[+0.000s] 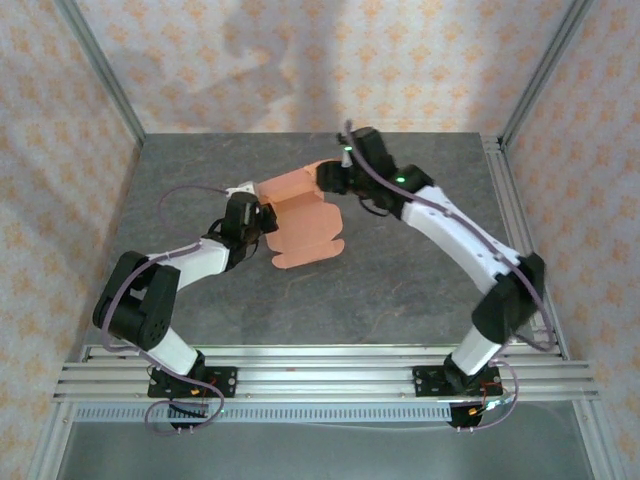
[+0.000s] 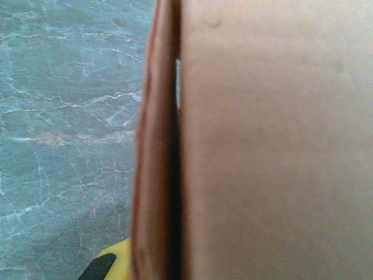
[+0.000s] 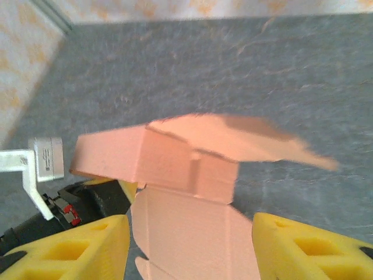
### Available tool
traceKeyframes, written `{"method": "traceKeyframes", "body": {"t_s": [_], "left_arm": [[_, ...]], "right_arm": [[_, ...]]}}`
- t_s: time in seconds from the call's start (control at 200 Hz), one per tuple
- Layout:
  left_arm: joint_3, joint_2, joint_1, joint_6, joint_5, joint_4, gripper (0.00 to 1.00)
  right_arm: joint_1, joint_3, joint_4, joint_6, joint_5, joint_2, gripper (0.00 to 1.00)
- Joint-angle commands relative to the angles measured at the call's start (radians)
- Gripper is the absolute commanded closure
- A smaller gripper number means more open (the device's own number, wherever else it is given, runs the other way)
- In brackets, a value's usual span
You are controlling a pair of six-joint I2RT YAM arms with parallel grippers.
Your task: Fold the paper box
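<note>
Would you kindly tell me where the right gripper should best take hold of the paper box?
Take the paper box by the free flap jutting away from the left gripper, coming in from that open side: it overhangs the table, thin and unobstructed.

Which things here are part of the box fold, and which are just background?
Job:
paper box
left gripper, shut on the box's edge
right gripper, open

Background:
grey table
aluminium frame
patterned walls
</note>
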Motion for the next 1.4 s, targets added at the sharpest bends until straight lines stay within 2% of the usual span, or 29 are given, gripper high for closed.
{"method": "traceKeyframes", "body": {"t_s": [0.0, 0.175, 0.355, 0.43, 0.711, 1.016, 1.236, 1.396], "left_arm": [[-0.013, -0.042, 0.010, 0.075, 0.080, -0.010, 1.00], [-0.020, -0.061, 0.014, 0.147, 0.225, 0.022, 1.00], [-0.006, -0.089, 0.015, 0.188, 0.285, 0.006, 1.00], [-0.002, -0.094, 0.015, 0.185, 0.283, -0.002, 1.00], [0.028, -0.059, 0.016, 0.131, 0.227, -0.027, 1.00], [0.066, -0.024, 0.017, 0.068, 0.190, -0.065, 1.00], [0.082, -0.006, 0.017, 0.050, 0.203, -0.081, 1.00], [0.074, -0.009, 0.015, 0.058, 0.227, -0.054, 1.00]], "right_arm": [[-0.110, -0.085, 0.118, 0.011, -0.078, -0.110, 0.45], [-0.244, -0.121, 0.106, -0.013, -0.219, -0.107, 0.50], [-0.257, -0.074, 0.063, -0.130, -0.385, -0.035, 0.52], [-0.251, -0.081, 0.078, -0.150, -0.415, -0.023, 0.54], [-0.172, -0.135, 0.077, -0.262, -0.458, -0.046, 0.56], [-0.136, -0.175, 0.065, -0.300, -0.454, -0.060, 0.58], [-0.122, -0.207, 0.088, -0.316, -0.469, -0.067, 0.59], [-0.112, -0.186, 0.089, -0.329, -0.422, -0.040, 0.59]]}}
